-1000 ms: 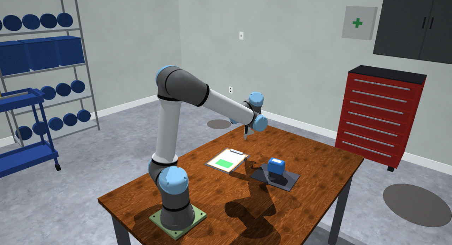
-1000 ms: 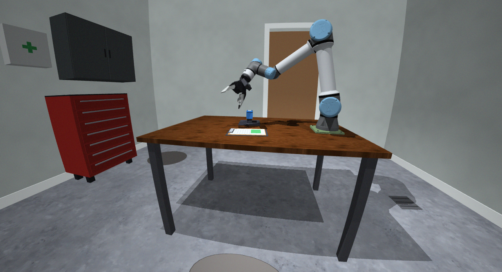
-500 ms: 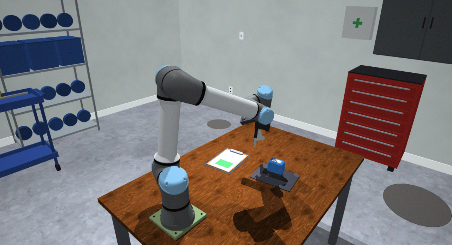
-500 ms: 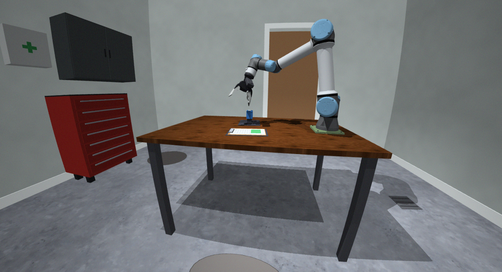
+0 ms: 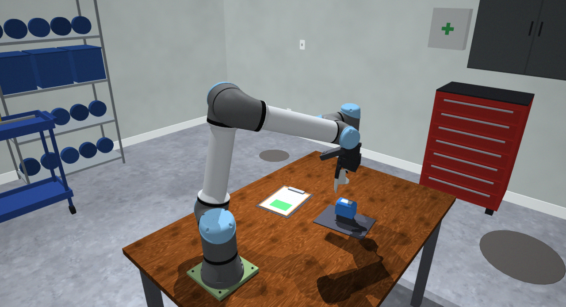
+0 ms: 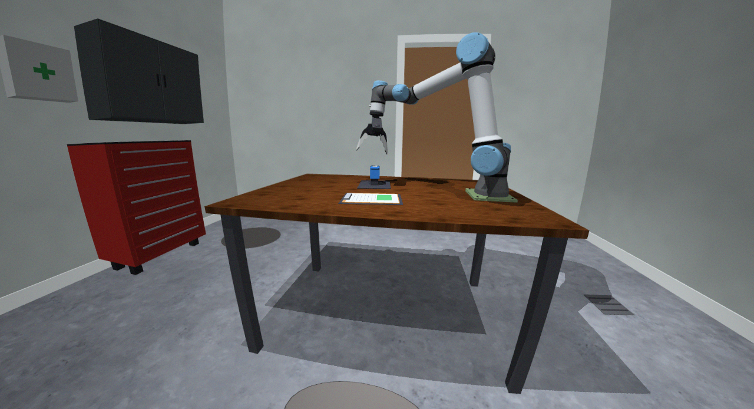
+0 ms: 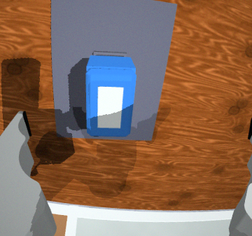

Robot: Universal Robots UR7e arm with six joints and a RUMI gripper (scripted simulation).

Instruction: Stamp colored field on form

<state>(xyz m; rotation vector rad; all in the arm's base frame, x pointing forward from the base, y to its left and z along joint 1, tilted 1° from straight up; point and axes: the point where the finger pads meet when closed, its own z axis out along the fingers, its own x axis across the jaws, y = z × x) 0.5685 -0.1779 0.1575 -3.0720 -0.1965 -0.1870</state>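
A blue stamp [image 5: 345, 207] with a white label on top stands upright on a dark grey mat [image 5: 343, 224] on the wooden table. It also shows in the exterior view [image 6: 374, 172] and in the wrist view [image 7: 110, 101] on the mat [image 7: 112, 64]. The form on a clipboard [image 5: 284, 200] lies beside the mat, with its green field [image 5: 280, 204] toward the robot's base; the field also shows in the exterior view [image 6: 387, 197]. My gripper [image 5: 341, 183] [image 6: 371, 142] hangs open and empty, pointing down, some way above the stamp. Its two fingers show at the wrist view's lower corners.
The robot base [image 5: 221, 261] is bolted at the table's near corner. A red tool chest [image 5: 475, 147] stands past the table's far side. A shelf with blue bins [image 5: 51, 87] and a blue cart [image 5: 27, 163] stand at the left.
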